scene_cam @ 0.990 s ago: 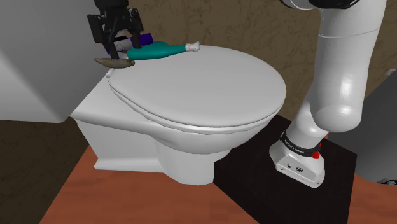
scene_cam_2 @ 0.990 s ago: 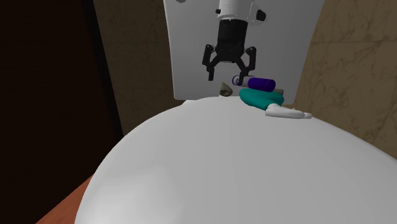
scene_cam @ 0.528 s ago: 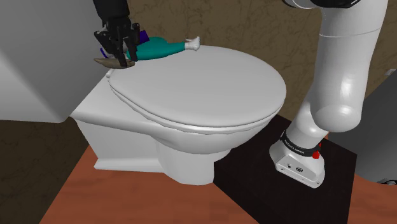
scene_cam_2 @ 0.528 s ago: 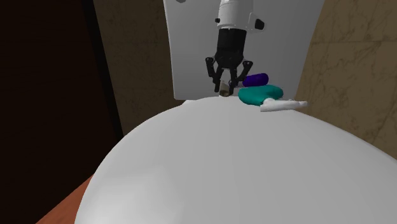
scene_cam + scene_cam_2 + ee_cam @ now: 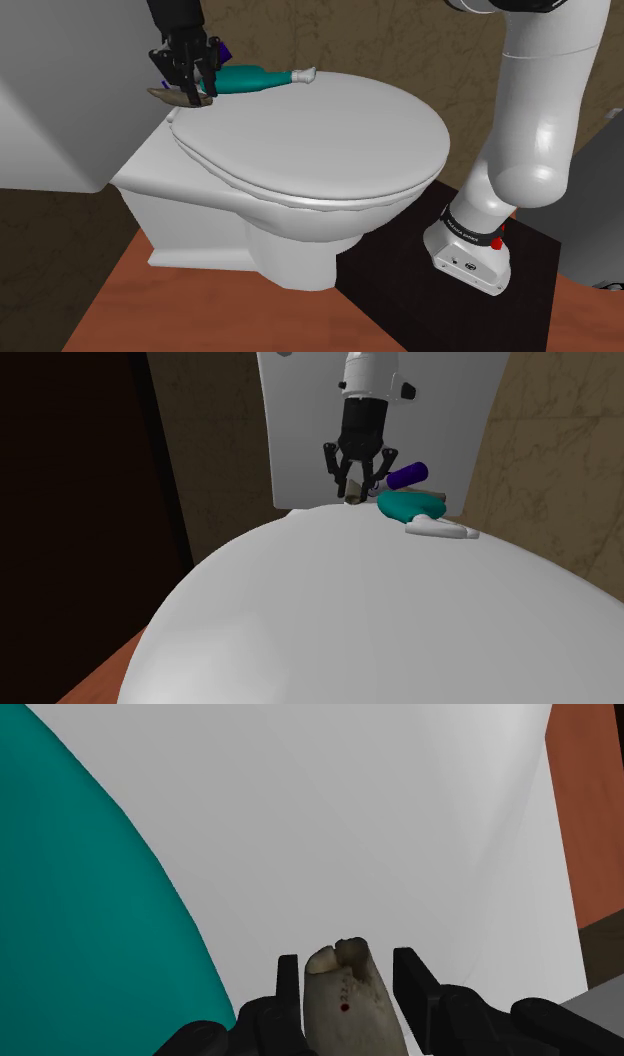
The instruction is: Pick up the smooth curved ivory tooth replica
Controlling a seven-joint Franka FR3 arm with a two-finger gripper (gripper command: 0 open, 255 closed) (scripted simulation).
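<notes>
Tooth replica [image 5: 168,96] is lying at the back of the toilet, where the closed lid [image 5: 330,130] meets the tank [image 5: 300,432], just beside the teal bottle [image 5: 245,78]. It is showing as beige-grey in the wrist view and brownish in the shoulder view. In the shoulder view its long axis is running roughly level, with the tapered end sticking out of the fingers toward that view's left. In the wrist view [image 5: 345,999] the long axis is running along the fingers, with the notched end pointing away from the hand.

Gripper [image 5: 188,93] is reaching down from above with both fingers pressing in on the tooth's sides, clamped on it. The tooth is looking low against the porcelain, not raised.

Against half a second ago, the gripper [image 5: 357,492] is sitting in the same spot with the same finger gap. The bottle has shifted: its white cap [image 5: 440,530] is lying lower and more level. The purple cylinder [image 5: 408,474] behind it is now tilting up.

Markings: a small red dot on the tooth, with faint specks above it too small to read. Lettering on the black band at the arm's base [image 5: 470,232] is unreadable.
</notes>
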